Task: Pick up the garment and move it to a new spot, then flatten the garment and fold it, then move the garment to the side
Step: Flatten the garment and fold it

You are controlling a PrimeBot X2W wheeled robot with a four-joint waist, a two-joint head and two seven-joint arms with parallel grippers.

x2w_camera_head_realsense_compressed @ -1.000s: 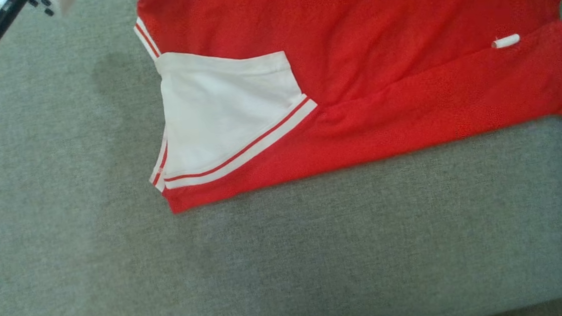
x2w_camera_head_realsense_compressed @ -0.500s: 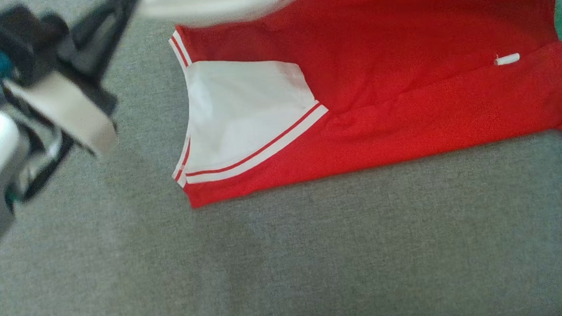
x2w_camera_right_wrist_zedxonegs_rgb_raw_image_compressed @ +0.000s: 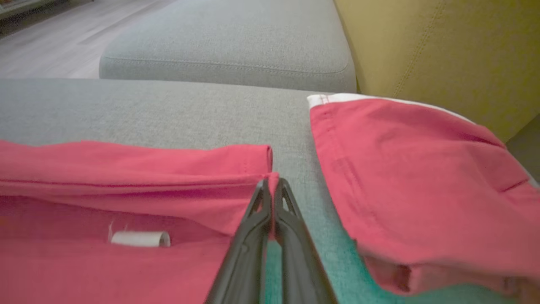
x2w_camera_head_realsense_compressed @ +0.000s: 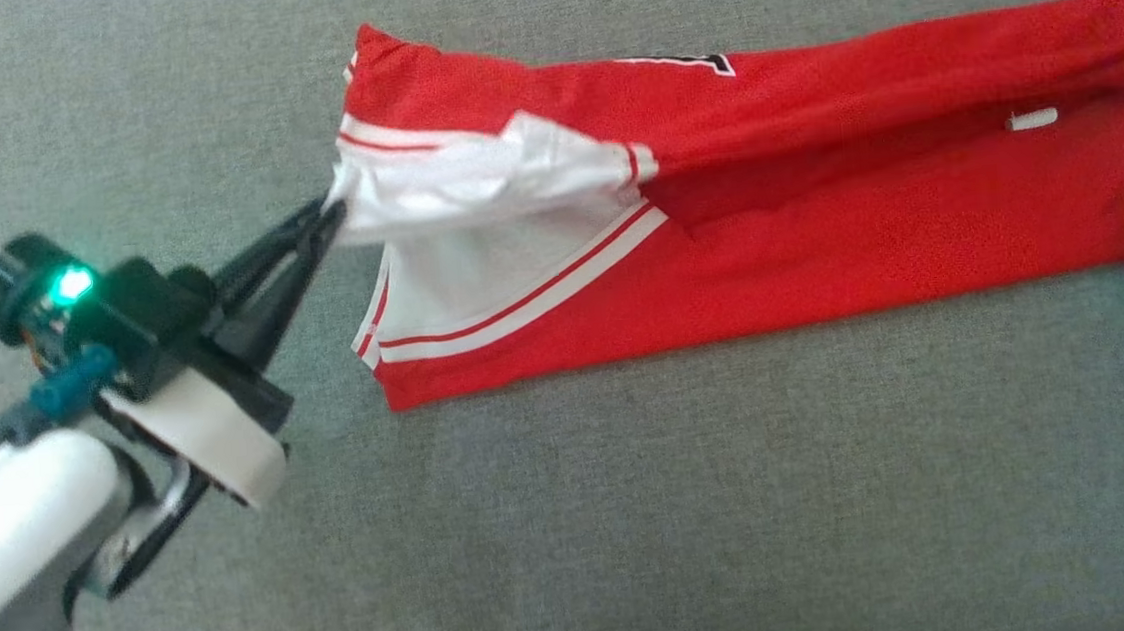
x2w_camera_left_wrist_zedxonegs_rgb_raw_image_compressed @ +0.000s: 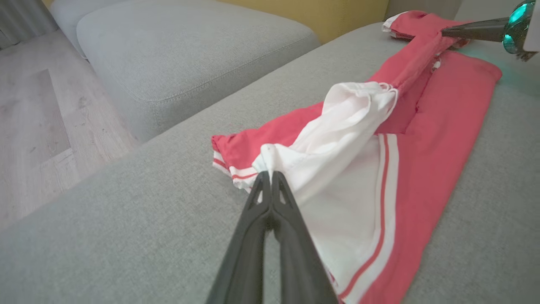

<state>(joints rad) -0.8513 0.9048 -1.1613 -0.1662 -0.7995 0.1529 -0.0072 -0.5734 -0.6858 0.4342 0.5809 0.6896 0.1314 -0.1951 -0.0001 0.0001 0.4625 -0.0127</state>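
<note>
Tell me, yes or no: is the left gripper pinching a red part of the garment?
No, the left gripper is shut on a white edge of the garment.

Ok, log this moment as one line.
phase: fold | left tool: shut on garment | right tool: shut on garment | surface: grey cushion

Left tool (x2w_camera_head_realsense_compressed: 331, 211), right tool (x2w_camera_right_wrist_zedxonegs_rgb_raw_image_compressed: 272, 181): both clamped on garment (x2w_camera_head_realsense_compressed: 816, 225).
</note>
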